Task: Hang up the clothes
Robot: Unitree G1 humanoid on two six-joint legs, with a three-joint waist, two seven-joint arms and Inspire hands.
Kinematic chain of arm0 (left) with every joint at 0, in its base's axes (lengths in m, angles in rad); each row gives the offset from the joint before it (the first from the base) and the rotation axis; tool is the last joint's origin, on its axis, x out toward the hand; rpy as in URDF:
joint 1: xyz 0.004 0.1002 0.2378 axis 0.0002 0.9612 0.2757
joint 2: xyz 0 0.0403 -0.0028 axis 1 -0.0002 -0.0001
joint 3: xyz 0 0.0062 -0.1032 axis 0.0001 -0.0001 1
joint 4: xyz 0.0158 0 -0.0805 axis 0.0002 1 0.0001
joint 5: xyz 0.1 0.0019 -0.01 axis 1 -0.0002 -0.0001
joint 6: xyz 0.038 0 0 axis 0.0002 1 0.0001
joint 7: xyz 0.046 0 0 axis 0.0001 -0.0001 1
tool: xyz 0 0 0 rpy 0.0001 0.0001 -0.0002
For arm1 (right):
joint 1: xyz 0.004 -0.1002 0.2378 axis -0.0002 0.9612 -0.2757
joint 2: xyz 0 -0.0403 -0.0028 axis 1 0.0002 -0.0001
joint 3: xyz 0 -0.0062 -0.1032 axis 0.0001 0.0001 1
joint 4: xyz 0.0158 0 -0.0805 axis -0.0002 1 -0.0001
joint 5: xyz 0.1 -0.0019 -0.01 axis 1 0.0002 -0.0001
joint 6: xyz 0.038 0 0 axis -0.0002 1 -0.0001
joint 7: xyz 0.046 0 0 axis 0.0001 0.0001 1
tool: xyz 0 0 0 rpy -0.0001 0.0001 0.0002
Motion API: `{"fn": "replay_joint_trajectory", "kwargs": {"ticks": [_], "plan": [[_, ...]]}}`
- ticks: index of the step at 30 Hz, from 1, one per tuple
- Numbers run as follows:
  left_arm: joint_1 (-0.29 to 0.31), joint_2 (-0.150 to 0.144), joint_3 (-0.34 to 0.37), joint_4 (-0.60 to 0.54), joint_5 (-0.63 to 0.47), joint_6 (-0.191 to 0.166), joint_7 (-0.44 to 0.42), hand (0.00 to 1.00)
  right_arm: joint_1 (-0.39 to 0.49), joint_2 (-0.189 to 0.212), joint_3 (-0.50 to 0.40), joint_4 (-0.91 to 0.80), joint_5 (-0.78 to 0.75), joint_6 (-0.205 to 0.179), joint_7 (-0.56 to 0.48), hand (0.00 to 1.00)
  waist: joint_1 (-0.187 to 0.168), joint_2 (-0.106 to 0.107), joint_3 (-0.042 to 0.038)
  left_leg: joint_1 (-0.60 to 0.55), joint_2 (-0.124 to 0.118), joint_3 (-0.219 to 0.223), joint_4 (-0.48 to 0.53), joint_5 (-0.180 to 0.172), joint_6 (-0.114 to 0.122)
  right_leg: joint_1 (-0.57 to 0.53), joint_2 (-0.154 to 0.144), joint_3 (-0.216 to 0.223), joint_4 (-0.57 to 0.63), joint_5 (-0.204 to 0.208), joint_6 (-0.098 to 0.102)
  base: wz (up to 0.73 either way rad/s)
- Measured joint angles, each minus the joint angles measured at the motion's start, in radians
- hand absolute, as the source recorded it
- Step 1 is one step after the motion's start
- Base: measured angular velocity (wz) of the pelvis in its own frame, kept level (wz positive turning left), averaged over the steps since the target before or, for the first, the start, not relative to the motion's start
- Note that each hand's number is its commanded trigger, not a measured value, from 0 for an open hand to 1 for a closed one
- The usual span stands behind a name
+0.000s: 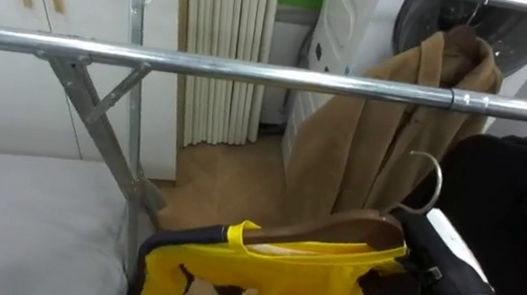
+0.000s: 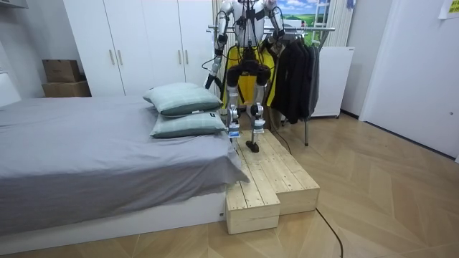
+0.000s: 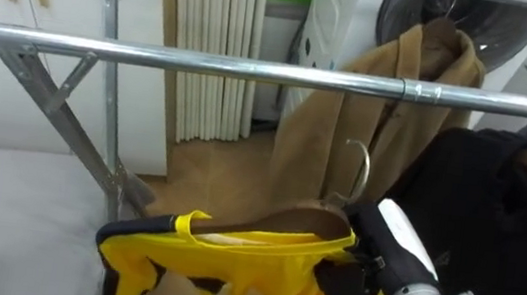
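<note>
A yellow garment (image 1: 258, 273) hangs on a wooden hanger (image 1: 334, 232) with a metal hook (image 1: 427, 183). My right hand (image 1: 395, 288) comes in from the lower right and is curled round the hanger's right end, partly hidden by the yellow cloth. The hook is below and in front of the metal rail (image 1: 253, 71), not on it. In the room view I stand on a wooden platform (image 2: 276, 179) facing the rack, with my left hand (image 2: 209, 82) low at my side, too small to read.
A tan coat (image 1: 365, 140) and a black garment (image 1: 509, 198) hang on the right part of the rack. The rail's left stretch is bare above a slanted brace (image 1: 96, 117). A grey bed (image 1: 13, 218) lies at lower left.
</note>
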State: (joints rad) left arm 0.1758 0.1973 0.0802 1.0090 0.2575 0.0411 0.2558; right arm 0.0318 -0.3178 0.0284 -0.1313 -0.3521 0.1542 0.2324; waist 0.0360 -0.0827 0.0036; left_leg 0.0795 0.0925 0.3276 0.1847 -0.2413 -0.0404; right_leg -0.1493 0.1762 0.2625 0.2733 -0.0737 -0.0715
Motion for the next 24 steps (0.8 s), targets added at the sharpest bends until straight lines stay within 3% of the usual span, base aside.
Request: {"fn": "replay_joint_trajectory", "kwargs": {"ticks": [10,20,24], "plan": [[0.033,0.011,-0.004,0.001,0.031,-0.020,0.027,0.00,-0.028,-0.006,0.000,0.001,0.041,-0.001,0.042,1.00,0.058,-0.011,0.0028,0.019,0.003,-0.025,-0.012,0.000,-0.001,0.031,-0.003,-0.014,-0.037,-0.001,-0.003,0.05],[0.031,0.010,-0.004,-0.009,0.030,-0.030,0.016,0.00,-0.098,-0.010,0.000,0.047,0.097,-0.002,0.044,1.00,0.079,-0.001,0.0074,0.024,0.001,-0.046,-0.015,0.001,-0.001,0.045,-0.008,-0.033,-0.050,-0.003,-0.005,0.07],[0.032,0.010,-0.003,-0.009,0.030,-0.042,0.016,0.00,-0.149,-0.042,0.000,0.104,0.169,-0.003,0.049,1.00,0.079,-0.001,0.0073,0.019,0.001,-0.064,-0.016,0.001,-0.001,0.046,-0.010,-0.045,-0.050,-0.003,-0.006,0.08]]}}
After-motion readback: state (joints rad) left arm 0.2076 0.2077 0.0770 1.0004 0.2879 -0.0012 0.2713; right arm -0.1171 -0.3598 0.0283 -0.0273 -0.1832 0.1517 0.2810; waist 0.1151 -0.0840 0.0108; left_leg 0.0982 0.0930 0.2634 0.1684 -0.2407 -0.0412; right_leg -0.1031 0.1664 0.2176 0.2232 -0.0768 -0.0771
